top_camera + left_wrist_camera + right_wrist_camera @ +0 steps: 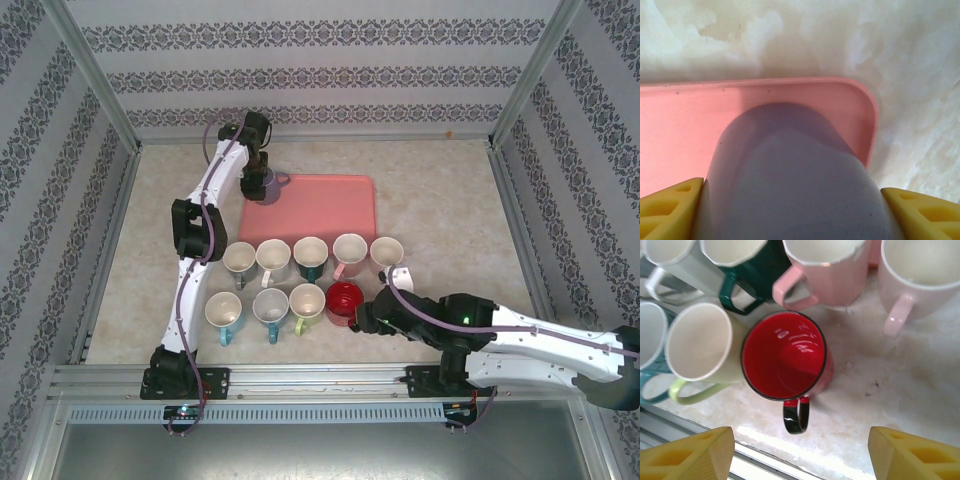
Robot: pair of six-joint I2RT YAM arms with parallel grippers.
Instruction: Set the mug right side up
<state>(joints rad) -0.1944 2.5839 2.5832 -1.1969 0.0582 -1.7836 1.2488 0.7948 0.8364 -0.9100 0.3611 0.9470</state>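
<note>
The left arm's fingers (670, 210) grasp the lavender mug (785, 155) by both flanks at the far-left corner of the pink tray (680, 130) on the desk (900, 45). The mug appears to stand mouth-down, its long axis near upright and its handle pointing to the robot's right in the overhead view. Once lifted and tipped, its smooth, rounded wall could slide or twist in the grip, or it could knock the tray's raised rim just beside it; the right arm's fingers (690, 455) hang spread and empty over the red mug (782, 357).
</note>
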